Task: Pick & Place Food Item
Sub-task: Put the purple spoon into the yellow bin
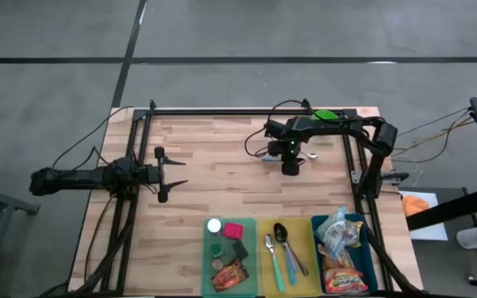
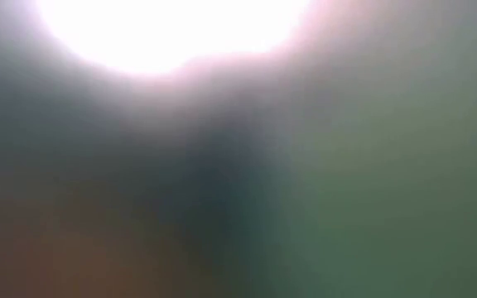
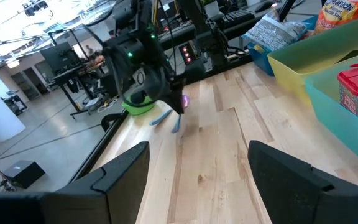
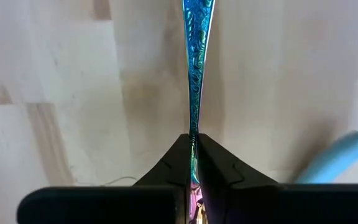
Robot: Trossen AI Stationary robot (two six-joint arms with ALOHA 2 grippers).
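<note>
My right gripper (image 1: 291,165) stands over the far middle of the table, pointing down, shut on a thin iridescent blue-green utensil (image 4: 197,56) with a patterned shaft. A light blue utensil handle (image 4: 344,155) lies on the wood beside it. Food shows only in the trays at the near edge: snack bags (image 1: 339,240) in the blue tray (image 1: 369,257) and one packet (image 1: 228,275) in the green tray (image 1: 250,265). My left gripper (image 1: 171,174) waits open at the table's left, nothing between its fingers (image 3: 129,168). The low view shows only blur. My right gripper pinches the utensil's narrow shaft (image 4: 194,124) between its two fingers (image 4: 173,158), coming from above and pointing down, the fingers lying across the shaft. The shaft runs out from the fingertips over the wood. Whether it is lifted clear, I cannot tell.
A yellow tray (image 1: 265,273) with spoons and other utensils sits between the green and blue trays. A green object (image 1: 325,114) lies at the far edge behind my right arm. Bare wood lies in the table's middle, between the two arms.
</note>
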